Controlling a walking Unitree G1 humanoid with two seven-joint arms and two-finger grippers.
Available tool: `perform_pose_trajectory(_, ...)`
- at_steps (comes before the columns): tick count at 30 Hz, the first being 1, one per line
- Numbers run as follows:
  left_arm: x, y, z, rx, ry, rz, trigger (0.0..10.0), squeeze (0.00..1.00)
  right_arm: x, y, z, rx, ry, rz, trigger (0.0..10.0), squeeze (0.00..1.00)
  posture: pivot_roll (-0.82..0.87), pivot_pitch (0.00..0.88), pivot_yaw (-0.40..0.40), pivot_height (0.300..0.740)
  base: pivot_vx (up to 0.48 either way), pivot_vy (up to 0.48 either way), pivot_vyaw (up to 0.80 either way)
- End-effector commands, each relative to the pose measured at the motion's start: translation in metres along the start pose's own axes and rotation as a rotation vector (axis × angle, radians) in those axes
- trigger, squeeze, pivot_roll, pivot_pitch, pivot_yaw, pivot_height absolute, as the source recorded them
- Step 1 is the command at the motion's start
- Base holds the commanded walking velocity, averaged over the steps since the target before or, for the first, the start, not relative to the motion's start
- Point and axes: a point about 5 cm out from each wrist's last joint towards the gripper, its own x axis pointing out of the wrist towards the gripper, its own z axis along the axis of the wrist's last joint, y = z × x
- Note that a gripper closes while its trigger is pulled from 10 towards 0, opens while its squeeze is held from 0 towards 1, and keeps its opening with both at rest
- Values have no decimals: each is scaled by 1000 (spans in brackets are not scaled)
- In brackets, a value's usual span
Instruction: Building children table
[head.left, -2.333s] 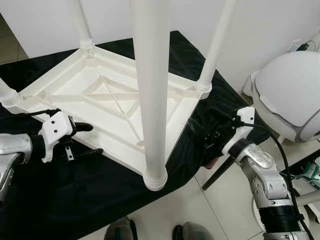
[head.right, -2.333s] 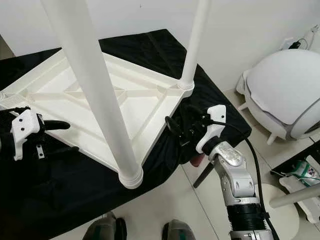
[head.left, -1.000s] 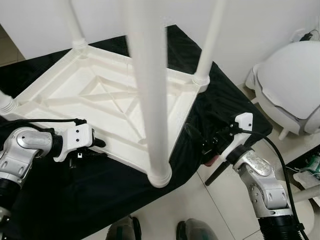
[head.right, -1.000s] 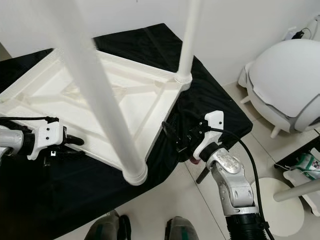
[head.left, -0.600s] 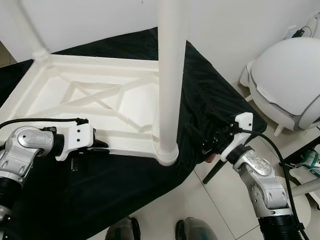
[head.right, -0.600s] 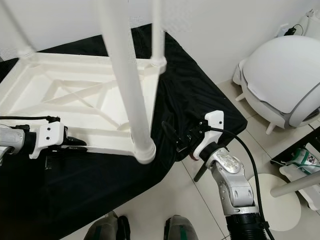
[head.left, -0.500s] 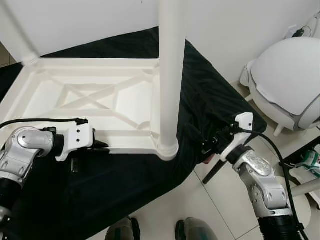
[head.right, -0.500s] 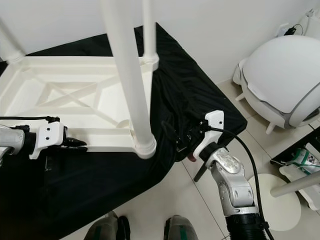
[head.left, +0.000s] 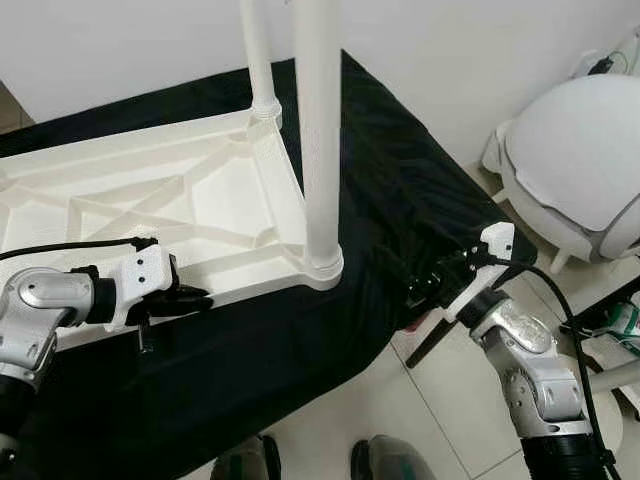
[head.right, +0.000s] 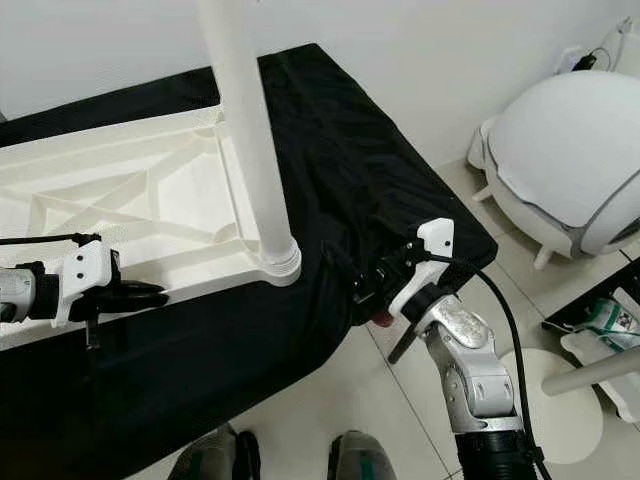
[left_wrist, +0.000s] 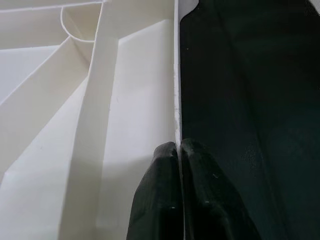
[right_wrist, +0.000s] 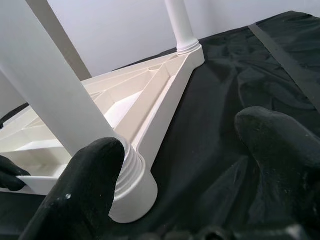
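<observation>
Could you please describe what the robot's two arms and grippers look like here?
Both arms are silver metal with rounded joint housings. Each wrist carries a white angular plastic block, and each gripper has two long black fingers with rounded tips. A thin black cable loops from the white block of the left gripper back along the forearm; a thicker black cable runs down from the right gripper beside a ribbed black forearm collar.

The upturned tabletop (head.left: 170, 210) lies on the cloth (head.left: 400, 200), and everything else sits around it. Two legs stand up from its right side: the near leg (head.left: 320, 150) at the front corner, the far leg (head.left: 256, 60) behind it. The left gripper (head.left: 190, 297) pinches its front rim, left of the near leg. The right gripper (head.right: 352, 277) hovers over the cloth right of that corner. A domed appliance (head.left: 580, 170) stands on the floor (head.left: 400, 410) far right.
</observation>
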Motion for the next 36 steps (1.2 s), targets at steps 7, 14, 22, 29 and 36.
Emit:
perform_pose_trajectory(7, 32, -8, 14, -117, -153, 227, 10000, 1000, 8, -2, 1, -7, -6, -7, 10000, 0, -45, 68, 56, 740, 0, 0, 0)
perform_pose_trajectory(14, 49, -13, 30, -231, -306, 283, 10000, 1000, 16, -1, 3, -3, -13, 16, 10000, 0, -44, 63, 37, 740, 0, 0, 0)
perform_pose_trajectory(22, 68, -30, 45, -283, -343, 297, 10000, 0, 29, 3, 4, 25, -1, 68, 10000, 0, -39, 62, 15, 740, 0, 0, 0)
perform_pose_trajectory(29, 76, -27, 64, -321, -371, 357, 10000, 0, 40, -6, 4, 41, 16, 17, 10000, 0, -42, 70, 4, 740, 0, 0, 0)
perform_pose_trajectory(36, 82, -21, 67, -413, -372, 383, 10000, 0, 52, -18, 15, -17, -22, -18, 10000, 0, -44, 79, -24, 740, 0, 0, 0)
